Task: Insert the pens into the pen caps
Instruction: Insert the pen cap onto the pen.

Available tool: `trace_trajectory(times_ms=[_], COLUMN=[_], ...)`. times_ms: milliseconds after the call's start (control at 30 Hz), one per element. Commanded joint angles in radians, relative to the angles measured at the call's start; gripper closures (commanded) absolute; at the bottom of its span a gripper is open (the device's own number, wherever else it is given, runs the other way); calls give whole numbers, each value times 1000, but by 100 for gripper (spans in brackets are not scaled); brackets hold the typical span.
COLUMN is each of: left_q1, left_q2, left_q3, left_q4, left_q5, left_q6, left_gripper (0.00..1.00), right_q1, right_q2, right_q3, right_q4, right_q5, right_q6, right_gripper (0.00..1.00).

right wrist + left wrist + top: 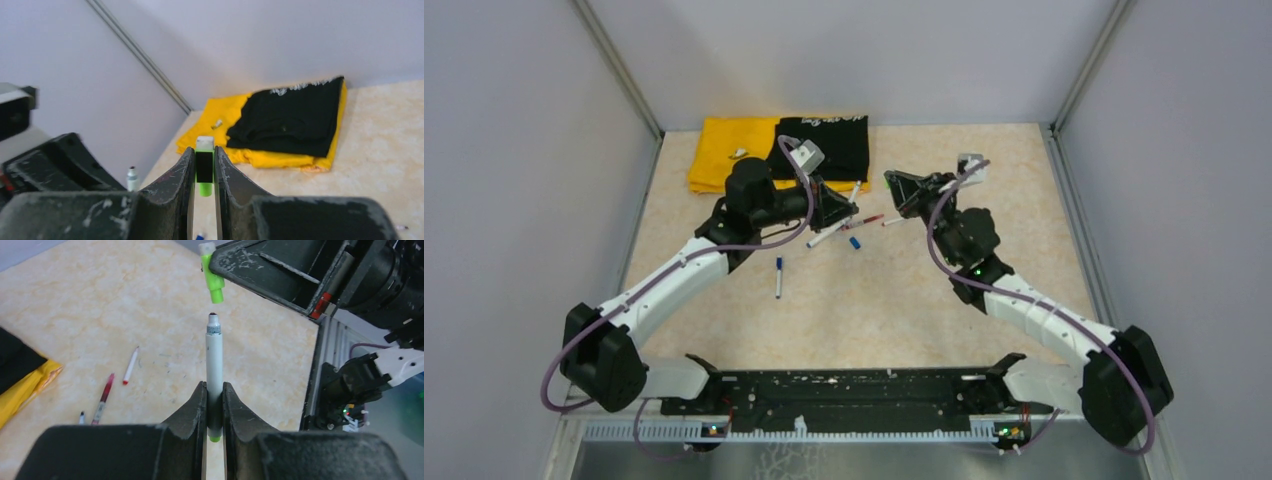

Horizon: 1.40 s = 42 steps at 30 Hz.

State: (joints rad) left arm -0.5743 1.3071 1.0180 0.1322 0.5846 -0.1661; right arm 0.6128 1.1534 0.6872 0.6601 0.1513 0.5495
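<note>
My left gripper is shut on a white pen with a green end and a dark bare tip. The pen points at a green pen cap. My right gripper is shut on that green cap. A small gap separates tip and cap, which are nearly in line. In the top view both grippers meet above mid-table. On the table lie a blue-capped pen, a white pen, a maroon pen, a red-tipped pen and a blue cap.
A folded yellow cloth with a black cloth on it lies at the back of the table, and a small pale object rests on the yellow part. Grey walls close in the left, right and back sides.
</note>
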Motion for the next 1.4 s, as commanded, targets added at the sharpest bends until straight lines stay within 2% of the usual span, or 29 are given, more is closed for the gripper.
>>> trace_trajectory(times_ms=[0, 267, 467, 700, 933, 1367], left_q1=[-20, -49, -52, -82, -87, -90], left_q2=[52, 157, 116, 82, 67, 60], left_q3=[95, 227, 162, 146, 126, 118], left_q4=[174, 269, 309, 227, 246, 238], left_q5=[114, 183, 193, 173, 183, 179], left_q6=[-79, -114, -146, -71, -78, -64], left_gripper=[100, 100, 100, 100, 100, 100], right_q1=[-2, -2, -3, -2, -2, -3], right_q2=[-115, -159, -136, -55, 0, 39], right_q3=[-15, -28, -39, -83, -78, -74], right_q4=[205, 418, 527, 761, 829, 833], right_q5=[11, 46, 19, -109, -185, -226], right_q6=[-2, 35, 34, 44, 45, 54], right_gripper=[100, 100, 100, 100, 100, 100])
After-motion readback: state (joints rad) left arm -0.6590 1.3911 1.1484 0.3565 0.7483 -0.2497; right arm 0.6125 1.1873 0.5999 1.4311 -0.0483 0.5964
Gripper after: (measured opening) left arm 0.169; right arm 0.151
